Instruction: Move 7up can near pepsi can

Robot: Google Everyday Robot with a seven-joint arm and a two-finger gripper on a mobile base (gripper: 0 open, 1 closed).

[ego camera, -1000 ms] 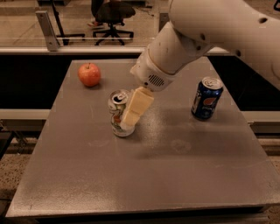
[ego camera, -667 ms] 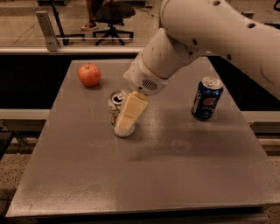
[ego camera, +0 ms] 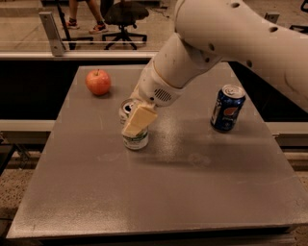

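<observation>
The 7up can (ego camera: 136, 140), white with a green base band, stands upright left of the table's middle. My gripper (ego camera: 134, 126) reaches down from the upper right and sits at the can, with its cream part covering most of the can's front. Only the can's silver top and its base show. The pepsi can (ego camera: 227, 109), dark blue with a silver top, stands upright near the table's right edge, well apart from the 7up can.
A red apple (ego camera: 98, 81) lies at the back left of the grey table (ego camera: 159, 192). My large white arm (ego camera: 226, 43) spans the space above the table's back right. Beyond a rail are an office chair (ego camera: 122, 14) and a person's legs.
My gripper has shifted a little to the left, onto the 7up can, and now covers more of it. Both cans and the apple have stayed in place.
</observation>
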